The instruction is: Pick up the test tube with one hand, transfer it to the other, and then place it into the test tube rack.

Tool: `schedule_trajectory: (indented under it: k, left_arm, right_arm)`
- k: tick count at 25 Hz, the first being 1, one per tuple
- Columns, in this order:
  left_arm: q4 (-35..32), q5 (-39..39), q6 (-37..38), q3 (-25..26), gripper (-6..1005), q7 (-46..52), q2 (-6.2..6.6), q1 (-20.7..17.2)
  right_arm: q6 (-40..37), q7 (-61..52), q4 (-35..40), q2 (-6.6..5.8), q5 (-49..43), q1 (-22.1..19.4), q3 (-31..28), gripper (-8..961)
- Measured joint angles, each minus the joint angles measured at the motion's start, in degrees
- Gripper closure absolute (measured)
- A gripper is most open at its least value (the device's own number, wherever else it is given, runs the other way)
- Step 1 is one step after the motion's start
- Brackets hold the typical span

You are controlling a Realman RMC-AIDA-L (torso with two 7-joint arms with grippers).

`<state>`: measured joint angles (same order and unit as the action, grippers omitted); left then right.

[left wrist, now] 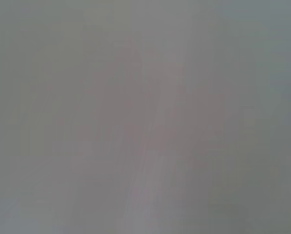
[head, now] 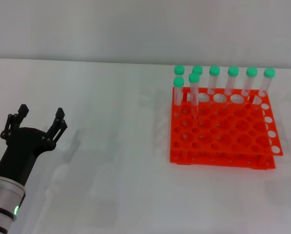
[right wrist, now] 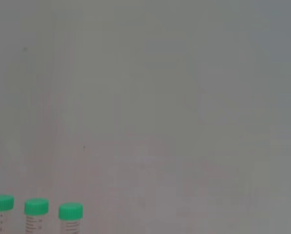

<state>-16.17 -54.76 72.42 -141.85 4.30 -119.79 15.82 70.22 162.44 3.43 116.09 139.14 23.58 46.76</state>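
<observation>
The orange-red test tube rack (head: 223, 132) stands on the white table at the right. Several green-capped test tubes (head: 194, 92) stand upright in its far rows, all alike, and I cannot tell one apart as the task's own. No tube lies loose on the table. My left gripper (head: 41, 111) hovers at the lower left, far from the rack, open with nothing between its fingers. In the right wrist view, three green caps (right wrist: 36, 207) show low in the picture. The right gripper itself is out of view. The left wrist view holds only a blank grey surface.
The white table (head: 111, 161) stretches between the left gripper and the rack. A pale wall (head: 135, 29) runs along the table's far edge. Most of the rack's near holes (head: 233, 141) hold nothing.
</observation>
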Motion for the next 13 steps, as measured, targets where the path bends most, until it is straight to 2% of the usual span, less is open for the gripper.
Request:
schedule_trajectory:
  k: [13]
  left_arm:
    - [0.05,0.01,0.04,0.08,111,0.03,0.00,0.93]
  right_arm:
    - [0.46,-0.06,-0.29,0.11,0.07,0.67,0.35,221]
